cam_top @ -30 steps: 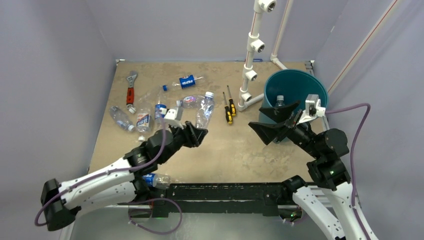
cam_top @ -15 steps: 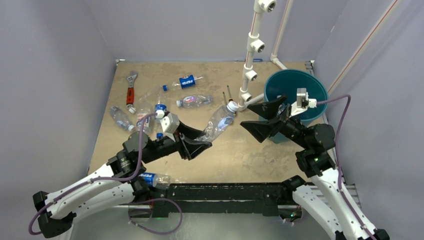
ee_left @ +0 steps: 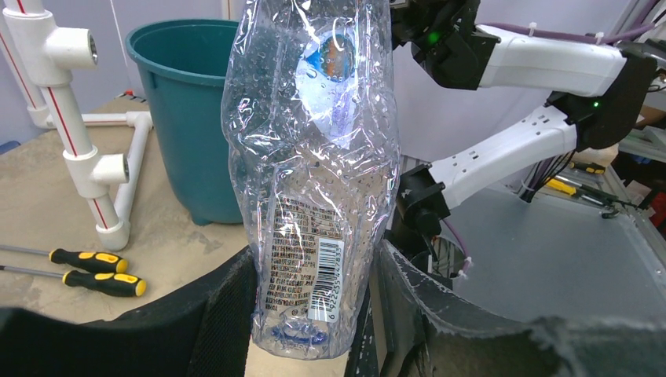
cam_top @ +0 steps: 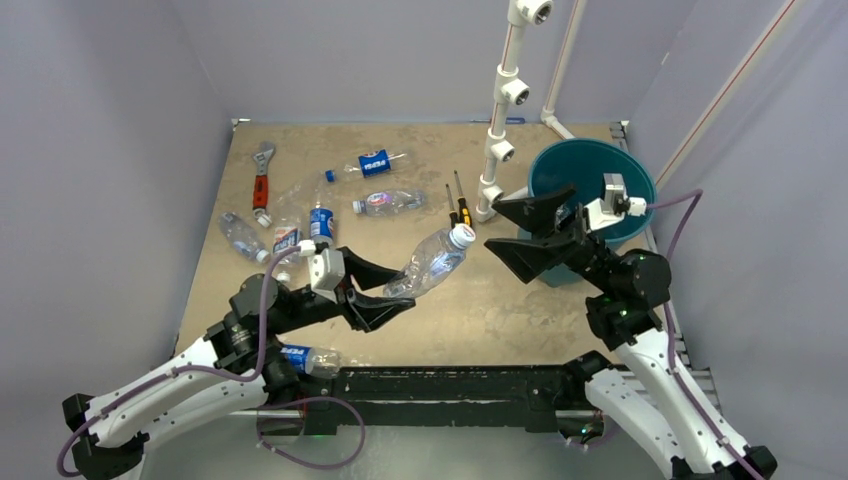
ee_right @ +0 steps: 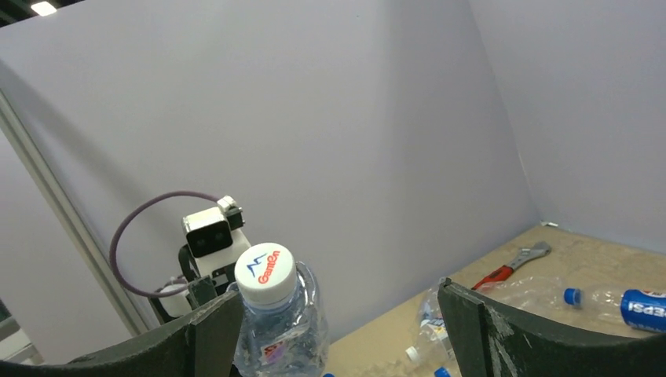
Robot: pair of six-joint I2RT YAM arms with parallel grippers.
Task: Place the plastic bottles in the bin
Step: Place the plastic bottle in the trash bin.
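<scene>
My left gripper (cam_top: 385, 298) is shut on the base of a clear plastic bottle (cam_top: 425, 268) with a white cap (cam_top: 461, 236). It holds the bottle above the table, tilted with the cap toward the right arm. In the left wrist view the bottle (ee_left: 314, 157) stands between my fingers (ee_left: 224, 302). My right gripper (cam_top: 492, 225) is open in front of the teal bin (cam_top: 640, 178), its jaws facing the cap. In the right wrist view the cap (ee_right: 265, 273) sits between the open jaws, close to the left finger (ee_right: 212, 334). Several other bottles (cam_top: 388, 201) lie at the table's far left.
A white pipe frame (cam_top: 505, 100) stands just left of the bin. Two yellow-and-black screwdrivers (cam_top: 460, 212) lie near its foot. A red-handled wrench (cam_top: 262, 182) lies at the far left. One bottle (cam_top: 310, 358) lies at the near edge by the left arm's base.
My left gripper raised the white-capped bottle higher and carried it toward the table's near edge. My right gripper opened wider in front of the bin.
</scene>
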